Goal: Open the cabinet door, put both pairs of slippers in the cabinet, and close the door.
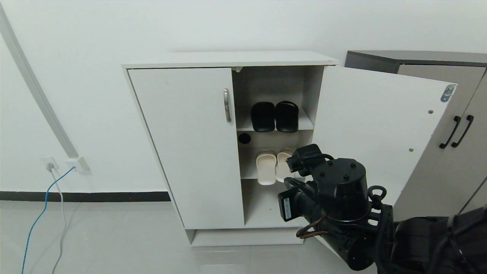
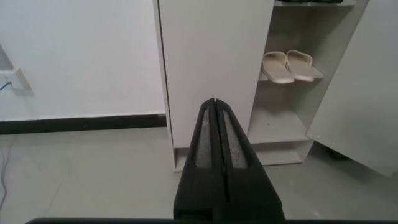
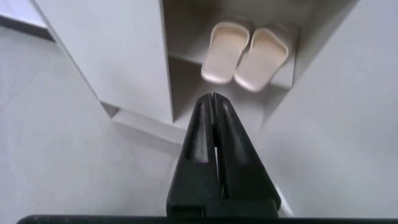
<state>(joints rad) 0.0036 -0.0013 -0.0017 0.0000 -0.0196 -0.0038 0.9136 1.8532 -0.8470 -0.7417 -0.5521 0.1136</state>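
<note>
right hand [image 3: 213, 98]: fingers pressed flat together, nothing between them. it sits low in front of the uncovered right half of the white two-door cabinet [image 1: 228, 59], pointing toward the pair of cream rubber slippers [image 1: 271, 166].

left hand [image 2: 214, 104]: fingers likewise pressed together, nothing held. it faces the lower part of the flat white left door [image 1: 182, 144].

cabinet stands on the pale grey tiled floor [image 1: 114, 236] against the white wall. white right door [image 1: 373, 125] is swung wide out. left door lies flat against the frame, with a slim silver handle [image 1: 227, 105] at its inner edge.

pair of black rubber slippers [image 1: 274, 116]: on the upper shelf, side by side, touching.

cream pair: on the middle shelf directly below the black pair, side by side, touching.

grey cabinet with black handles [image 1: 437, 64] stands just beside the white one, behind the swung-out door. white wall sockets [image 1: 64, 163] are low on the wall, and a blue cable [image 1: 38, 217] hangs from them to the floor.
</note>
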